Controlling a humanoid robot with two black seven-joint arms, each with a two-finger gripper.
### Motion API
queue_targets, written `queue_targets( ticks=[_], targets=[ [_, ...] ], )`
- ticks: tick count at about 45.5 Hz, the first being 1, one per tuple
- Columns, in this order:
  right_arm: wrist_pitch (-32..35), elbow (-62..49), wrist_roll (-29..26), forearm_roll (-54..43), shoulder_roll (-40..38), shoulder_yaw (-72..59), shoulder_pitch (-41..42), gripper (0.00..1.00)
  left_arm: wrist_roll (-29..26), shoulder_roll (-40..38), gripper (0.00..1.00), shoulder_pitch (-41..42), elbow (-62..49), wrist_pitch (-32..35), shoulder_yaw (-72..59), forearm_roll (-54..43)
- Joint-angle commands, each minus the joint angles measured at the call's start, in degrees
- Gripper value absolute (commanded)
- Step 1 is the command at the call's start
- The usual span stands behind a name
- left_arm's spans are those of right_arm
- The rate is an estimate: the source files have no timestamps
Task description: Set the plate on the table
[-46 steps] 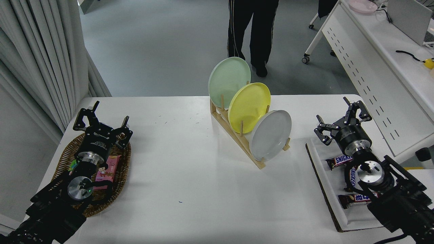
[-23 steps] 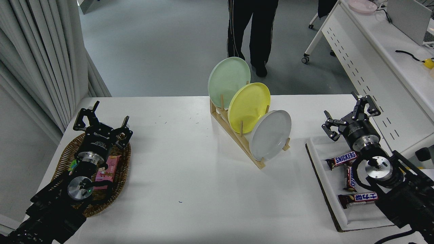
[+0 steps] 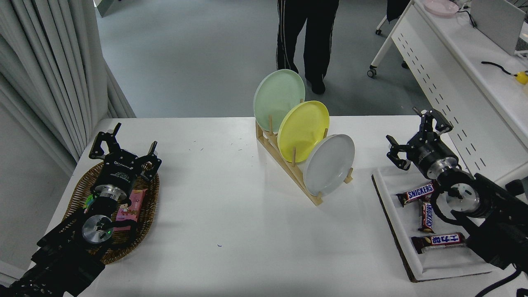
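The plate (image 3: 330,165), glossy light grey-white, stands on edge in the nearest slot of a wooden rack (image 3: 288,169) in the middle of the table (image 3: 231,231). Behind it in the same rack stand a yellow plate (image 3: 303,130) and a pale green plate (image 3: 278,99). My right gripper (image 3: 414,134) hovers open to the right of the rack, above the table's right side, well apart from the plate and holding nothing. My left gripper (image 3: 123,144) is open and parked over a wicker basket at the lower left.
A wicker basket (image 3: 80,194) with snack packets lies at the left under my left arm. A white tray (image 3: 396,231) holding chocolate bars (image 3: 416,193) sits at the right edge. A person's legs (image 3: 307,41) stand beyond the table. A white desk (image 3: 453,74) is at the far right.
My right gripper has turned a little but has otherwise hardly moved. The plates, the rack and the left arm have not moved.
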Motion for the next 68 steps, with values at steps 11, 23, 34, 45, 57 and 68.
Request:
queue_targets(
  ticks=[11, 23, 34, 45, 57, 68],
  targets=[
    [0.99, 19.74, -0.45, 10.08, -17.39, -34.54, 13.47, 1.00, 0.00, 0.00, 1.00, 0.00, 0.00, 0.00, 0.00, 0.00],
    [1.34, 26.34, -0.44, 10.08, -21.80, -39.56, 17.52, 1.00, 0.00, 0.00, 1.00, 0.00, 0.00, 0.00, 0.00, 0.00],
    [1.87, 29.33, -10.09, 12.45, -21.62, -41.50, 21.82, 1.00, 0.00, 0.00, 1.00, 0.00, 0.00, 0.00, 0.00, 0.00],
    [1.17, 28.98, -26.72, 12.36, -21.53, -34.65, 24.37, 1.00, 0.00, 0.00, 1.00, 0.00, 0.00, 0.00, 0.00, 0.00],
    [-3.66, 28.54, -28.04, 9.64, -18.46, -33.41, 27.45, 1.00, 0.00, 0.00, 1.00, 0.00, 0.00, 0.00, 0.00, 0.00],
    [-4.64, 23.88, -27.96, 3.84, -13.89, -33.67, 27.89, 1.00, 0.00, 0.00, 1.00, 0.00, 0.00, 0.00, 0.00, 0.00]
  ],
)
